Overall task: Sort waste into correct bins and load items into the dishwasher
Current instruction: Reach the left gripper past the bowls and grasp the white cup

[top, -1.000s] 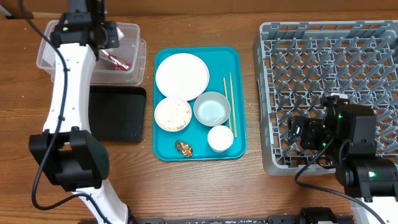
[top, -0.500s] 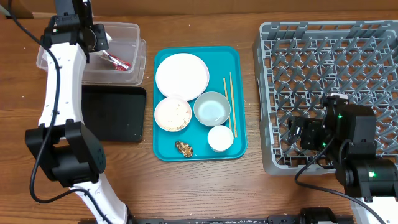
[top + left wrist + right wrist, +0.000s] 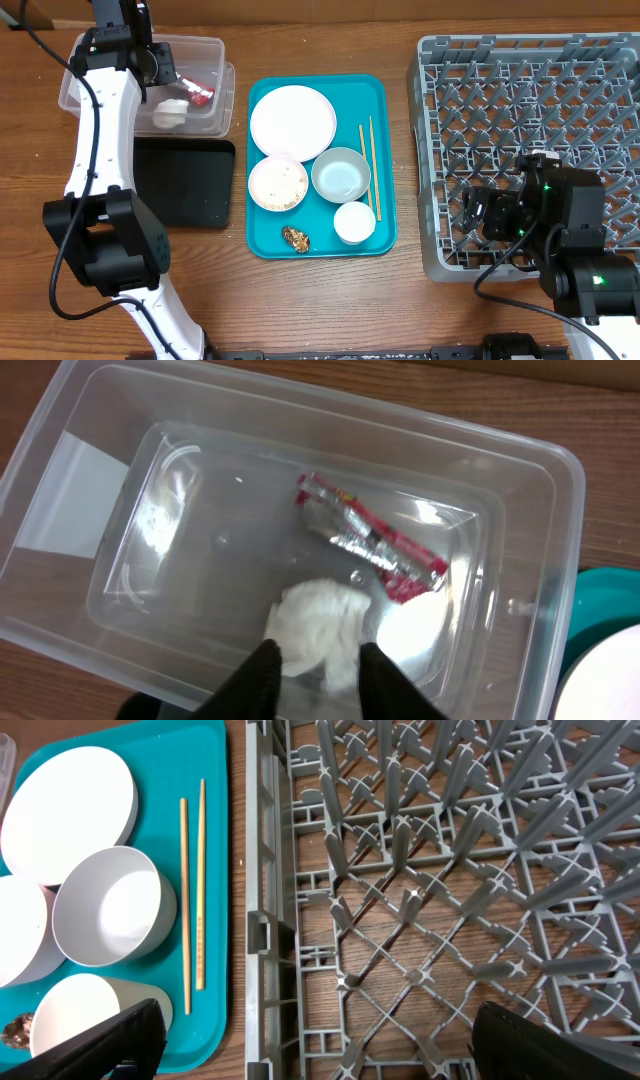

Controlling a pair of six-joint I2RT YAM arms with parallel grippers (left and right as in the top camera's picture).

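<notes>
My left gripper (image 3: 318,680) hangs open over the clear tub (image 3: 560,510), its fingers apart above the white crumpled tissue (image 3: 315,625). That tissue (image 3: 168,113) lies loose on the tub's floor beside the red wrapper (image 3: 370,540). On the teal tray (image 3: 380,90) sit the white plate (image 3: 292,122), a bowl with rice (image 3: 278,183), a bluish bowl (image 3: 341,175), a white cup (image 3: 354,222), chopsticks (image 3: 369,165) and a brown food scrap (image 3: 295,237). My right gripper (image 3: 315,1040) stands wide open and empty over the grey dish rack (image 3: 400,920).
A shallow black tray (image 3: 190,182) lies in front of the clear tub (image 3: 205,45), left of the teal tray. The dish rack (image 3: 520,100) fills the right side of the table. Bare wood runs between tray and rack.
My left gripper's fingers have parted and the tissue has dropped into the clear tub. The left arm shifted slightly left. The right arm has not moved.
</notes>
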